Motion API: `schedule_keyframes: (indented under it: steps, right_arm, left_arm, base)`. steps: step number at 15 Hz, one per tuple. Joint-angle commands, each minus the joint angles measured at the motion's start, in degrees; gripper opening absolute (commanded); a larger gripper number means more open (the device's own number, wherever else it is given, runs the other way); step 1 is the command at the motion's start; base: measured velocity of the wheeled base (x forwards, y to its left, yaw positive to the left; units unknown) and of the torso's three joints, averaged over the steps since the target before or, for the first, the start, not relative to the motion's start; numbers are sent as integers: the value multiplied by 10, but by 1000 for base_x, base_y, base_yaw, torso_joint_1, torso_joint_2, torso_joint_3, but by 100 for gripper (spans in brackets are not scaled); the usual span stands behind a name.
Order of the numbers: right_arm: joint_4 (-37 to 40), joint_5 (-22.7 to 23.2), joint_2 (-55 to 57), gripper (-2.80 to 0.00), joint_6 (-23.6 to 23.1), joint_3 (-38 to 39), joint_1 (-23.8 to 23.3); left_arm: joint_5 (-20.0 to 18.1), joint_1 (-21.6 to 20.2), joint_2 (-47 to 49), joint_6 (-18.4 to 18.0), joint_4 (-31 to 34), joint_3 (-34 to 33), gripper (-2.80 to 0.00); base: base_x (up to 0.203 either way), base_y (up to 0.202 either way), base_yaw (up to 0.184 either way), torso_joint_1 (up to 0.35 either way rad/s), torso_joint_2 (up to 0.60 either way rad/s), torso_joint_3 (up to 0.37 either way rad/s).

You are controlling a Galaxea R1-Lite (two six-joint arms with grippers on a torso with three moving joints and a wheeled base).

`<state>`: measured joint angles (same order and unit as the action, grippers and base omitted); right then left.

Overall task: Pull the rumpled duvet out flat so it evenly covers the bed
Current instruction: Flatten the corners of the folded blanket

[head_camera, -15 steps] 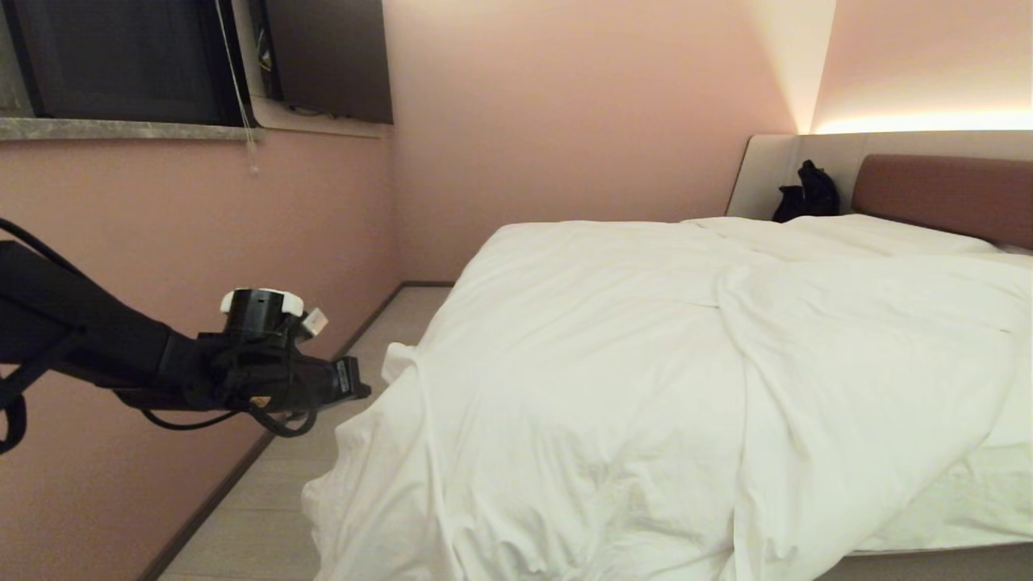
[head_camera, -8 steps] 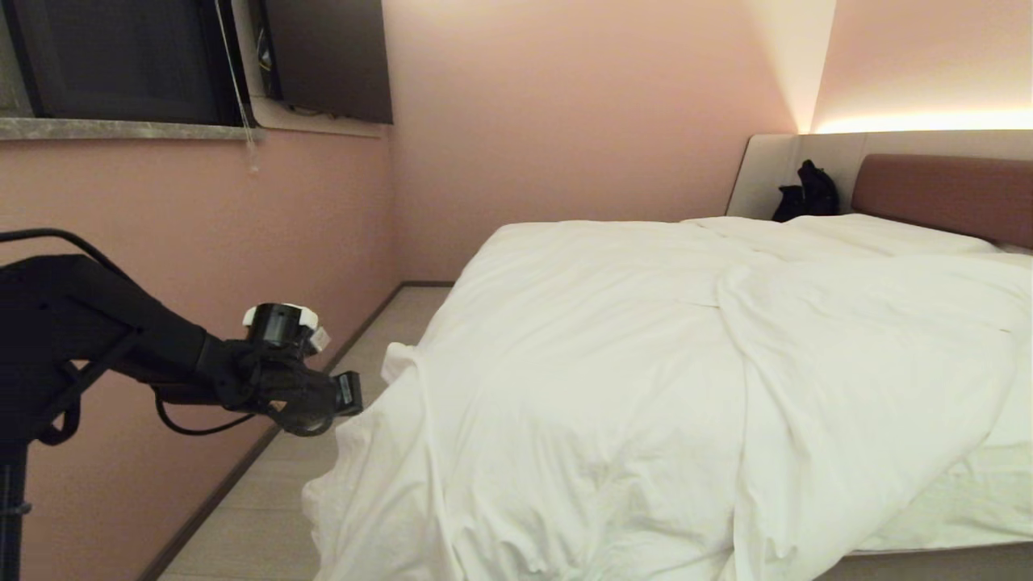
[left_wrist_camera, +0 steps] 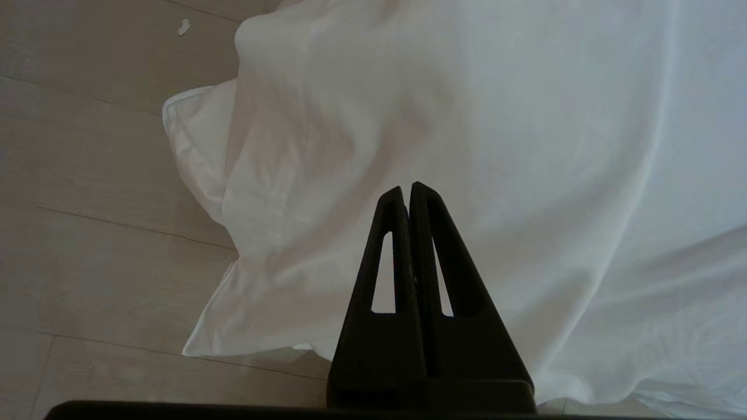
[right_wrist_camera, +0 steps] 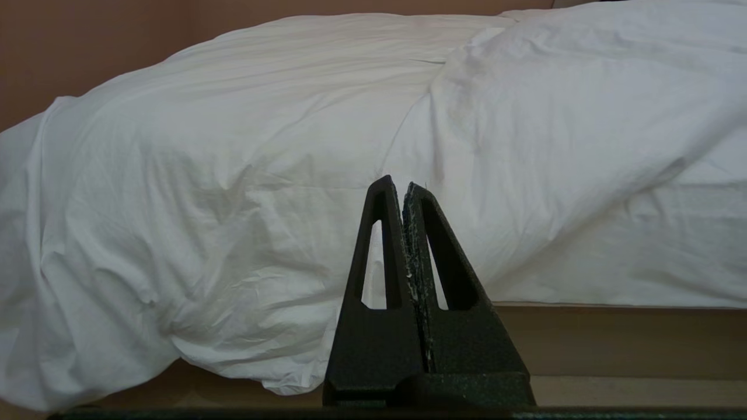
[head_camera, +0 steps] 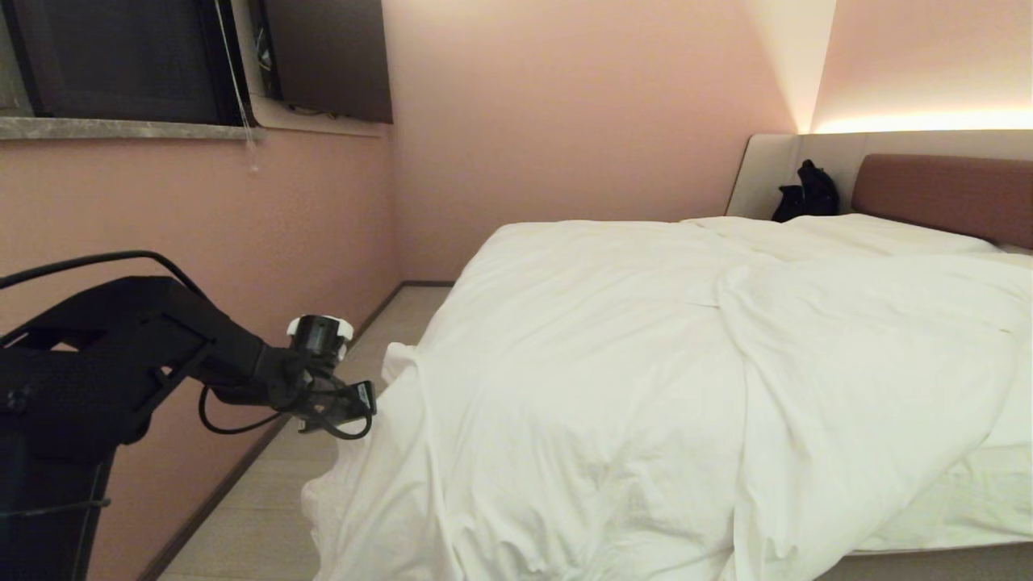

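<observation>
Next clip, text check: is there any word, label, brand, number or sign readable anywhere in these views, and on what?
None readable in any view.
The duvet, the bed's headboard and the pink wall carry no print.
The small white tag on the left arm's wrist, behind the left claw, is too small to read.
The dark bag by the headboard shows no legible label.

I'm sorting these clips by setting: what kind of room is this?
Most likely a bedroom, perhaps a hotel room: a wide bed with a padded headboard, a rumpled white duvet spilling toward the floor, and a window.
</observation>
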<state>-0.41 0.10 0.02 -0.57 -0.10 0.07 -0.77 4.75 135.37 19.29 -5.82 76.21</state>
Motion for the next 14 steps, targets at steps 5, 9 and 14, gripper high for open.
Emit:
schedule_keyframes:
  steps: [5, 9, 14]
  right_arm:
    - [0, 1, 0, -280, 0, 0, 0]
    - [0, 1, 0, -280, 0, 0, 0]
    - [0, 1, 0, -280, 0, 0, 0]
  left_arm:
    - [-19, 14, 6, 2, 47, 39, 0]
    - [-30, 33, 26, 6, 52, 70, 0]
    - [-27, 35, 36, 6, 57, 85, 0]
  base:
    - [0, 0, 0, 0, 0, 0]
    - [0, 0, 0, 0, 0, 0]
    - [0, 0, 0, 0, 0, 0]
